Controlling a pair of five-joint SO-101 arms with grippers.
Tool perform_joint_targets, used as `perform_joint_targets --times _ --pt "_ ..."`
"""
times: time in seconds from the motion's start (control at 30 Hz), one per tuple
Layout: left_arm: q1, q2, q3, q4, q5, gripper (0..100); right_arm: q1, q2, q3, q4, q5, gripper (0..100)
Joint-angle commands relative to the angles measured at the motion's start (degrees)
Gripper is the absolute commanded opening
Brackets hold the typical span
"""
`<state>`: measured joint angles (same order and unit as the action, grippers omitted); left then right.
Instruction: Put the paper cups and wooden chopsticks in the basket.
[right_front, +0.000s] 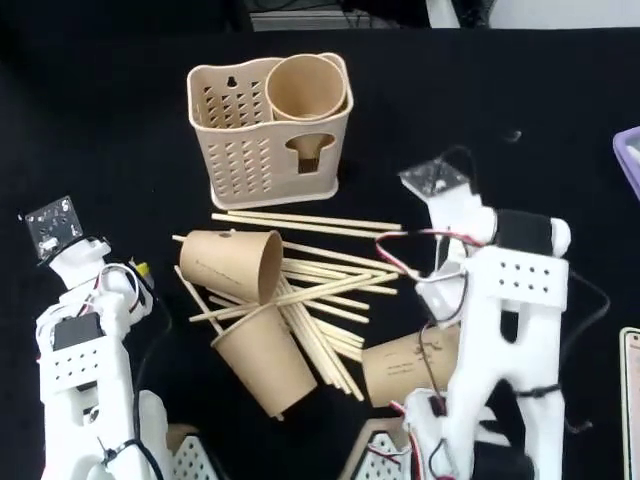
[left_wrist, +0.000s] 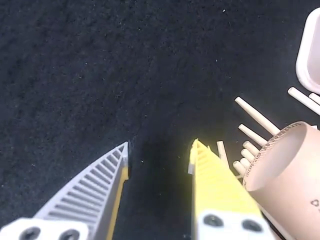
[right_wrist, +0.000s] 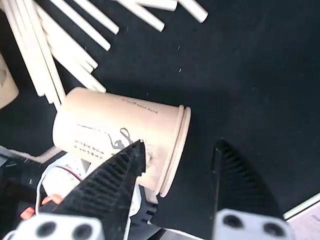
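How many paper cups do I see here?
5 cups: one upright in the basket, two lying among the chopsticks, two nested together lying by the right arm. The one nested inside shows by its rim.

Beige perforated basket (right_front: 265, 160), tan cups (right_front: 235, 262), black table (right_front: 120, 130).

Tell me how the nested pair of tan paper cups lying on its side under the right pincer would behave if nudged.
Lying on its side beneath the right pincer, the nested pair of tan paper cups would probably roll, curving because it tapers. Its thin paper walls likely dent under a hard squeeze.
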<state>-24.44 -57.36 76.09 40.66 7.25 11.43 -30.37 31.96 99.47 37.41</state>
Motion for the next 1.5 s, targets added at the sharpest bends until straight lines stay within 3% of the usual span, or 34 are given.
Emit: perform_joint_targets --times 0.0,0.27,0.63,0.77,0.87,1.2,1.47 --pt "-0.31 -0.35 -1.1 -1.05 0.44 20 2.2 2.33 0.4 1.67 0.88 22.2" --pt "-0.4 -0.35 -1.1 -1.05 0.44 20 8.26 5.41 2.15 1.67 4.75 22.2" --pt "-0.57 -0.35 -1.1 -1.05 0.44 20 11.08 5.58 9.36 0.26 16.88 22.1" --pt "-0.75 -0.35 -1.1 -1.05 0.44 20 11.52 5.14 9.63 0.53 20.92 10.7" --pt "-0.75 -0.35 -1.1 -1.05 0.44 20 11.6 5.14 8.22 0.97 21.19 0.8" --pt "-0.75 -0.35 -1.19 -1.14 0.44 20 11.78 5.05 -0.4 1.85 20.92 1.1" --pt "-0.75 -0.35 -0.57 -3.43 0.44 20 17.23 5.14 -14.11 1.85 21.1 1.1"
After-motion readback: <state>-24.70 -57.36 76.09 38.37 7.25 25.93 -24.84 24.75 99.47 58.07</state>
